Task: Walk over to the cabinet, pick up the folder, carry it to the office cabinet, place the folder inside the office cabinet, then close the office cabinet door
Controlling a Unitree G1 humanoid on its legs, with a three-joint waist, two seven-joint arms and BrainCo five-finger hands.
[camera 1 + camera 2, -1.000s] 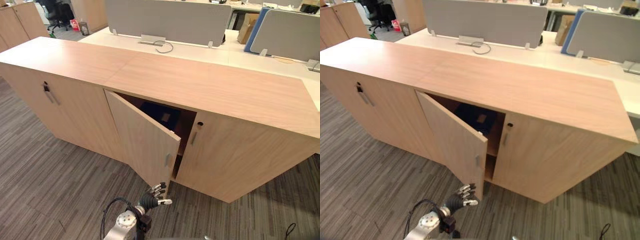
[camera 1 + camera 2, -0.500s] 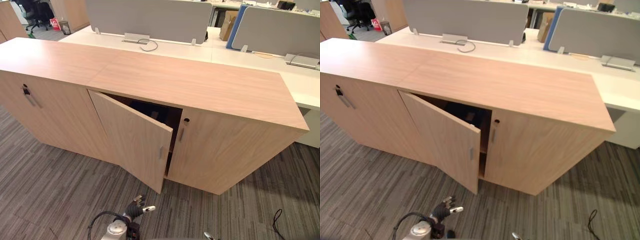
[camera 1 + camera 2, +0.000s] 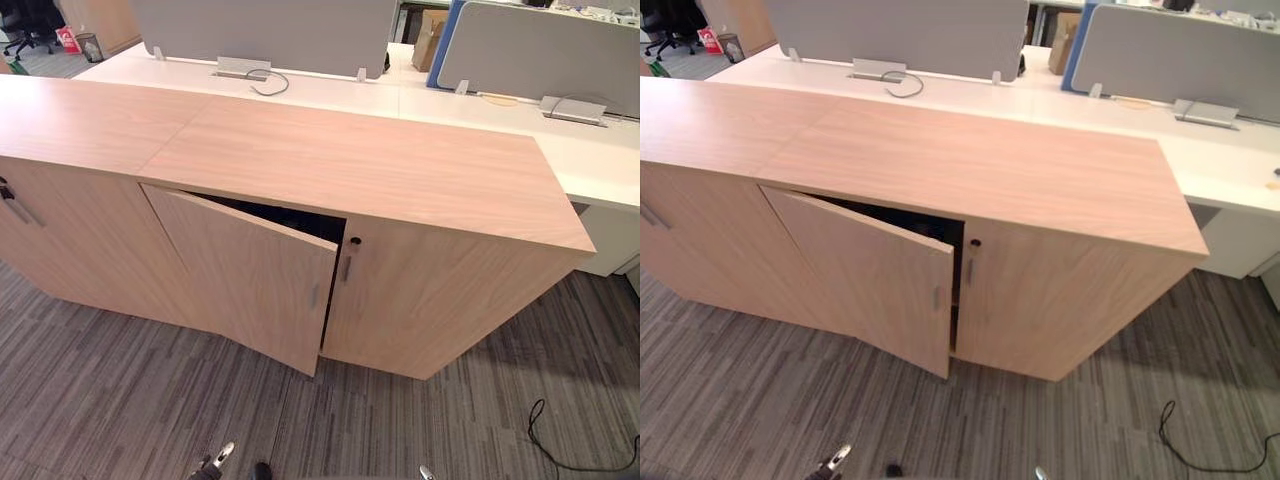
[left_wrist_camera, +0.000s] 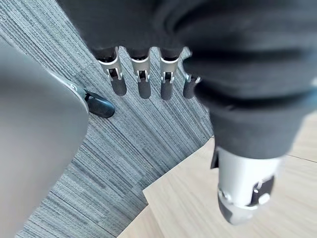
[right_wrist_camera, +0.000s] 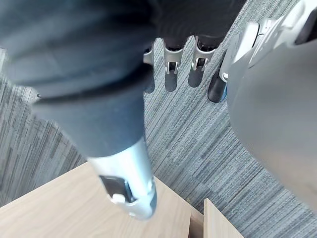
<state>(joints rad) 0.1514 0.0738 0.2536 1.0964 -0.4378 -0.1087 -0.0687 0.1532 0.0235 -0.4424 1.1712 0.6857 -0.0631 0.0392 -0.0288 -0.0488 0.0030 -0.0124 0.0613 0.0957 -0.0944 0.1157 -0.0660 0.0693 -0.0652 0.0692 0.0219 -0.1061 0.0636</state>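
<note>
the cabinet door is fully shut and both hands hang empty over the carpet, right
Not quite: the cabinet door is ajar, its handle edge standing out from the front, as the left eye view shows. The left hand and right hand do hang empty over the carpet.

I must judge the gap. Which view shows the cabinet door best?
The left eye view: the whole door, ajar, with its handle. The right eye view shows the same; wrist views show pale wood, perhaps it.
</note>
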